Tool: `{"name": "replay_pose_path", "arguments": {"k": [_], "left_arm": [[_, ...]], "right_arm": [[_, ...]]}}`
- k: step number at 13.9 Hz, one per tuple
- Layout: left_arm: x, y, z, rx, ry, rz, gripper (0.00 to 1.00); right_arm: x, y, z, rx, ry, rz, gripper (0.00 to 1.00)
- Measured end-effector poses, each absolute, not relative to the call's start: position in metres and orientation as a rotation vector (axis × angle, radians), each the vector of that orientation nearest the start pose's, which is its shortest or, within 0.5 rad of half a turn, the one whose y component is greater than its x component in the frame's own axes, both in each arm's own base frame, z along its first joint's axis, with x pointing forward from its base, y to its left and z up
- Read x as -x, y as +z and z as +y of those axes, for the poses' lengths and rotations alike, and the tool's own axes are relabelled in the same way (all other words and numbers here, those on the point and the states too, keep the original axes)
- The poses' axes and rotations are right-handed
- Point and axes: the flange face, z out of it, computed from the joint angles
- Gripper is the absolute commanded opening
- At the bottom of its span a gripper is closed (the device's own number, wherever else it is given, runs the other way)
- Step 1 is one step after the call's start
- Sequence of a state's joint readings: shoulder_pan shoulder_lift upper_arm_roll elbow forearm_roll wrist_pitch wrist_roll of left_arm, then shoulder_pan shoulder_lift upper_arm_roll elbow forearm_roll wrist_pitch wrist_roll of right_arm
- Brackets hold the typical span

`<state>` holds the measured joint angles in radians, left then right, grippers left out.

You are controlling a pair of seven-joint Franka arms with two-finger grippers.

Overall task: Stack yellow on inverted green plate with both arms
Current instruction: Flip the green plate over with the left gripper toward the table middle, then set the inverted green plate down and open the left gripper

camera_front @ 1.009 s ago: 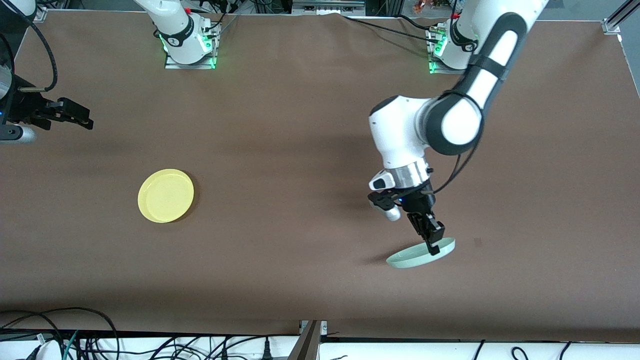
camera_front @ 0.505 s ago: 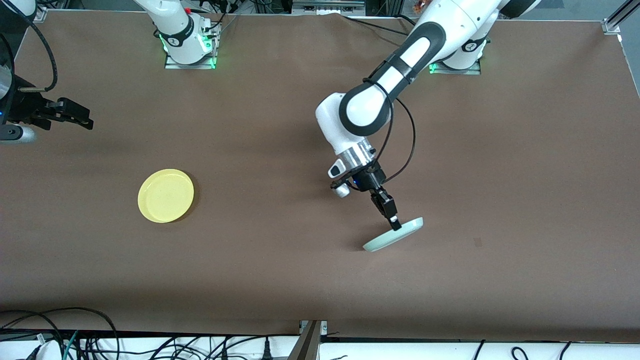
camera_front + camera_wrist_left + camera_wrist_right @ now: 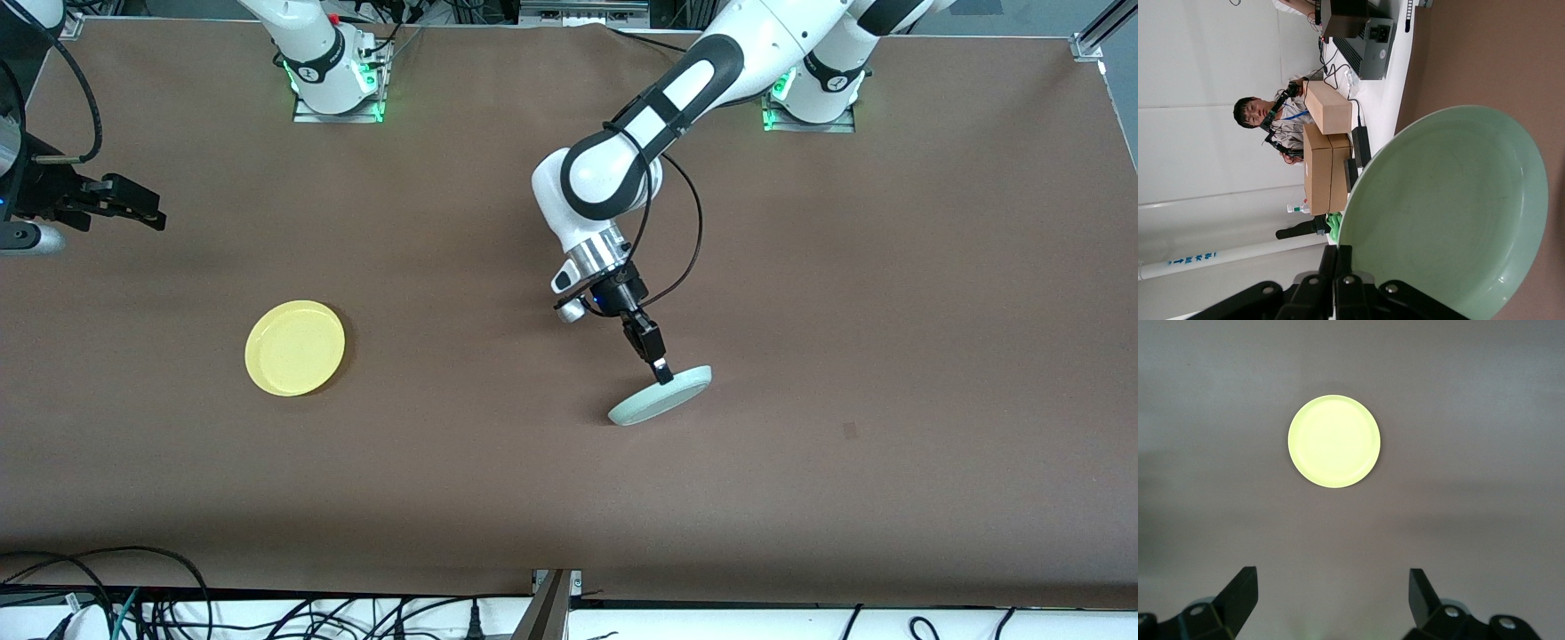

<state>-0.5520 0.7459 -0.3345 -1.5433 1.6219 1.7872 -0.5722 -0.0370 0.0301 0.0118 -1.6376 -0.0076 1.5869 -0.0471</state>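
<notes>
The left gripper [image 3: 660, 373] hangs over the middle of the brown table [image 3: 933, 293], its fingers closed on the rim of the green plate [image 3: 660, 397]. The plate is held up off the table and tilted steeply, one edge low toward the front camera and the gripped edge higher; a dark shadow lies on the table just beside its lower edge. In the left wrist view the green plate [image 3: 1445, 220] fills much of the picture, its smooth hollow face turned toward that camera, and the rim runs down into the black fingers [image 3: 1341, 283] that pinch it at the edge. The left arm [image 3: 622, 169] reaches in from its base at the left arm's end of the table, bent at the elbow, with a black cable looping from the wrist. The yellow plate [image 3: 295, 347] lies flat on the table with its rim up, toward the right arm's end and well apart from the green plate, at about the same nearness to the front camera. The right gripper [image 3: 124, 203] waits over the table's edge at the right arm's end, well clear of both plates. In the right wrist view its two fingers [image 3: 1238, 597] stand wide apart with nothing between them, and the yellow plate [image 3: 1334, 441] shows whole and round on the bare table below.
</notes>
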Motion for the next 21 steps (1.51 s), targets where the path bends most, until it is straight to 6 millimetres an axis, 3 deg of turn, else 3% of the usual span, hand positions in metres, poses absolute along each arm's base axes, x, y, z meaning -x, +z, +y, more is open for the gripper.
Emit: {"name": "replay_pose_path", "arguments": {"k": [7, 14, 15, 16, 21], "left_arm": [[-0.510, 0.223, -0.480, 1.657, -0.652, 0.962, 0.00], [-0.480, 0.220, -0.507, 1.714, -0.710, 0.935, 0.02], [-0.474, 0.220, -0.511, 1.736, -0.707, 0.934, 0.42], [-0.468, 0.221, -0.516, 1.776, -0.692, 0.930, 0.99], [-0.444, 0.218, -0.541, 2.085, -0.563, 0.914, 1.00]], "right_arm": [[-0.561, 0.578, -0.015, 3.143, 0.127, -0.035, 1.00], [-0.561, 0.578, -0.015, 3.143, 0.127, -0.035, 1.00], [-0.561, 0.578, -0.015, 3.143, 0.127, -0.035, 1.00], [-0.561, 0.578, -0.015, 3.143, 0.127, -0.035, 1.00], [-0.561, 0.578, -0.015, 3.143, 0.127, -0.035, 1.00]]}}
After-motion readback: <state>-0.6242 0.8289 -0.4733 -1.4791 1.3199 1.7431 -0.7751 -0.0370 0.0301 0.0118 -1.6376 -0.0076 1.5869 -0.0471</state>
